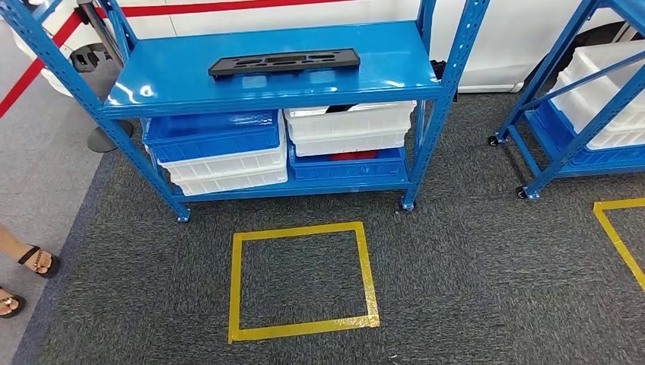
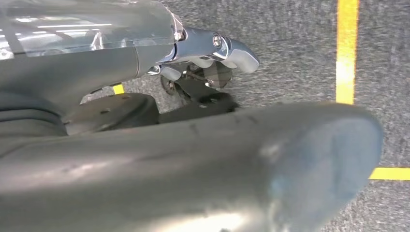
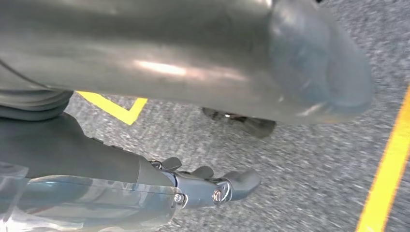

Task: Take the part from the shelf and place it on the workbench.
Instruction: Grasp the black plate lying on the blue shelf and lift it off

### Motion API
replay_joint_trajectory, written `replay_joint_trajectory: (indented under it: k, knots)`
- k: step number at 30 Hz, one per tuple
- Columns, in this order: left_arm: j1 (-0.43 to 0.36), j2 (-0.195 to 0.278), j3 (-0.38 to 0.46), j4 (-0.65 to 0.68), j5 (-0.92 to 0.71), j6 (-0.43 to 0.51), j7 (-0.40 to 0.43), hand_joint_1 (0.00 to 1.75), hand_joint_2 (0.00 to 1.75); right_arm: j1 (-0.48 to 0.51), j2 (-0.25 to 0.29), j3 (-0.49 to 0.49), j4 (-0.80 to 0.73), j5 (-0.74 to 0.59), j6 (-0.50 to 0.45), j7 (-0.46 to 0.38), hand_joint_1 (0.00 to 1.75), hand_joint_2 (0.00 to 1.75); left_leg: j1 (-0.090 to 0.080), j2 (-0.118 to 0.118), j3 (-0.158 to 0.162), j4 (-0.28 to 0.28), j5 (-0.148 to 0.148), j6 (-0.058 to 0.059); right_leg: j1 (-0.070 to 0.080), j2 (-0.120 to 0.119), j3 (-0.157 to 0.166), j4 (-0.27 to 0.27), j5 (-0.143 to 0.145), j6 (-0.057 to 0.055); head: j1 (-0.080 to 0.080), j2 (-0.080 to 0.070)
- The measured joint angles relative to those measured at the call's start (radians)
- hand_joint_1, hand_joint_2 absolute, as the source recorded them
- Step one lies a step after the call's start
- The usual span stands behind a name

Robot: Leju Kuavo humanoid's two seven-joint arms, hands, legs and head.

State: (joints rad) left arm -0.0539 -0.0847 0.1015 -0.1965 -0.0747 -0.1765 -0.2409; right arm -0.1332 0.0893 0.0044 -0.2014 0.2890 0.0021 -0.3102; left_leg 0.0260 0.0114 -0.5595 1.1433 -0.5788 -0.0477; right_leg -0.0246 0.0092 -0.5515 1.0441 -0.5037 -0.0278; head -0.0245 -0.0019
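Head view: flat black part (image 1: 284,61) lying along the top deck of the blue shelf (image 1: 395,65), pierced with cut-outs, nothing beside it on that deck. Below, on the lower deck, stacked bins: a blue bin (image 1: 211,131) over white bins (image 1: 228,169) on the left; white bins (image 1: 350,128) over another blue bin (image 1: 346,166) on the right, something red partly seen inside that blue one. In front of the shelf, dark grey carpet (image 1: 471,274) with a yellow tape square (image 1: 301,280) marked on it. Second blue rack (image 1: 567,114) at the right, loaded with white bins, another yellow tape corner near it. At the left edge, a person's sandalled feet (image 1: 27,277) on the lighter floor. Behind the shelf, a white vehicle with a red barrier belt in front of it.

Left wrist view: left hand (image 2: 208,63) hanging above the carpet, fingers bent slightly inward, holding nothing, yellow tape lines beyond.

Right wrist view: right hand (image 3: 212,186) likewise above the carpet, fingers nearly straight and close together, holding nothing, yellow tape on both sides. Somewhat blurred.
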Motion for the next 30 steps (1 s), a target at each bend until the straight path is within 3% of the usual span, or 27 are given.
replay_joint_trajectory:
  k: [2,3,4,6,7,8,10,12,14,16,18,19,22,24,26,28,30]
  knots:
    - [0.002,0.0,0.0,0.0,0.001,-0.001,0.001,0.0,0.0,-0.001,0.0,-0.002,0.0,0.0,0.0,-0.001,0.0,0.0,-0.003,0.0,-0.1,0.135,-0.021,0.005,0.008,0.004,0.023,-0.005,-0.017,-0.006,0.0,0.0]
    - [0.005,0.0,0.0,0.0,0.001,-0.002,0.002,0.0,0.0,0.0,0.0,-0.003,0.0,0.001,0.001,-0.001,0.0,0.0,-0.007,-0.001,-0.137,0.162,-0.004,0.011,0.013,0.008,0.037,-0.007,-0.027,-0.008,0.0,0.0]
    - [0.007,0.0,0.0,0.0,0.002,-0.002,0.002,0.0,0.0,0.001,0.0,-0.003,0.0,0.002,0.001,0.0,0.0,0.0,-0.012,-0.001,-0.155,0.15,0.035,0.022,0.018,0.012,0.054,-0.009,-0.038,-0.01,0.0,0.0]
    - [0.01,0.001,0.0,0.0,0.003,-0.002,0.002,0.0,0.0,0.003,0.0,-0.003,0.0,0.004,0.001,0.0,0.0,0.0,-0.029,-0.007,-0.146,0.036,0.15,0.059,0.028,0.018,0.093,-0.018,-0.063,-0.015,0.0,0.0]
    - [0.012,0.003,0.0,0.001,0.003,-0.002,0.002,0.0,0.0,0.003,0.003,-0.003,0.001,0.005,0.0,0.0,0.0,0.0,-0.038,-0.011,-0.133,-0.015,0.19,0.08,0.033,0.02,0.108,-0.023,-0.073,-0.015,0.001,0.0]
    - [0.012,0.005,0.0,0.002,0.003,-0.003,0.003,0.0,0.0,0.002,0.004,-0.004,0.002,0.006,0.0,0.001,0.0,0.0,-0.048,-0.015,-0.12,-0.054,0.212,0.097,0.031,0.022,0.12,-0.029,-0.081,-0.011,0.001,0.0]
    - [0.011,0.008,0.0,0.004,0.003,-0.004,0.004,0.0,0.0,-0.003,0.007,-0.004,0.003,0.007,0.0,-0.001,0.0,0.0,-0.06,-0.017,-0.097,-0.089,0.203,0.119,0.023,0.023,0.136,-0.039,-0.084,0.001,0.0,0.0]
    - [0.006,0.008,0.0,0.004,0.003,-0.005,0.006,0.0,0.0,-0.006,0.009,-0.005,0.001,0.006,0.004,-0.013,0.0,0.0,-0.06,-0.016,-0.06,-0.136,0.191,0.125,0.02,0.017,0.136,-0.023,-0.067,0.012,-0.001,0.0]
    - [0.001,0.008,0.0,0.004,0.001,-0.006,0.007,0.0,0.0,-0.011,0.009,-0.011,0.0,-0.005,0.019,-0.046,0.0,0.0,-0.05,-0.015,-0.019,-0.177,0.187,0.12,0.021,0.009,0.091,0.057,-0.063,0.02,-0.001,0.0]
    - [-0.001,0.006,0.001,0.004,-0.002,-0.009,0.01,0.0,0.0,-0.019,0.008,-0.022,0.0,-0.027,0.051,-0.092,0.0,0.0,-0.042,-0.014,0.009,-0.194,0.176,0.11,0.015,0.005,0.007,0.17,-0.104,0.031,-0.001,0.0]
    - [-0.003,0.002,0.001,0.004,-0.005,-0.011,0.016,0.0,0.0,-0.029,0.008,-0.036,-0.001,-0.051,0.103,-0.139,0.0,0.0,-0.034,-0.015,0.03,-0.193,0.156,0.096,0.003,0.002,-0.064,0.222,-0.14,0.048,-0.001,0.0]
    - [-0.003,0.0,0.001,0.004,-0.006,-0.012,0.021,0.0,0.0,-0.033,0.007,-0.043,-0.002,-0.061,0.133,-0.161,0.0,0.0,-0.029,-0.015,0.04,-0.189,0.145,0.088,-0.003,0.001,-0.08,0.208,-0.128,0.057,-0.001,0.0]
    - [-0.005,-0.001,0.001,0.004,-0.01,-0.012,0.036,0.0,0.0,-0.055,0.006,-0.054,-0.009,-0.063,0.201,-0.242,0.0,0.0,-0.015,-0.015,0.06,-0.157,0.104,0.062,-0.019,-0.009,-0.075,0.06,0.014,0.079,-0.001,0.0]
    - [-0.008,0.0,0.001,0.004,-0.014,-0.015,0.041,0.0,0.0,-0.078,0.008,-0.053,-0.021,-0.038,0.21,-0.305,0.0,0.0,-0.015,-0.013,0.052,-0.131,0.08,0.042,-0.02,-0.013,-0.081,0.019,0.057,0.064,-0.001,0.0]
    - [-0.011,0.0,0.001,0.004,-0.017,-0.019,0.041,0.0,0.0,-0.099,0.013,-0.046,-0.04,-0.007,0.194,-0.353,0.0,0.0,-0.016,-0.01,0.048,-0.12,0.068,0.029,-0.017,-0.011,-0.089,0.028,0.056,0.038,-0.001,0.0]
    - [-0.012,0.001,0.001,0.004,-0.019,-0.021,0.039,0.0,0.0,-0.112,0.02,-0.027,-0.083,0.011,0.185,-0.378,0.0,0.0,-0.012,-0.009,0.045,-0.102,0.055,0.021,-0.017,-0.009,-0.084,0.025,0.058,0.026,-0.001,0.0]
    - [-0.014,0.001,0.001,0.004,-0.022,-0.022,0.036,0.0,0.0,-0.124,0.026,0.006,-0.147,0.022,0.181,-0.387,0.0,0.0,-0.009,-0.009,0.005,-0.02,0.012,0.012,-0.017,-0.009,-0.078,0.023,0.054,0.018,-0.001,0.0]
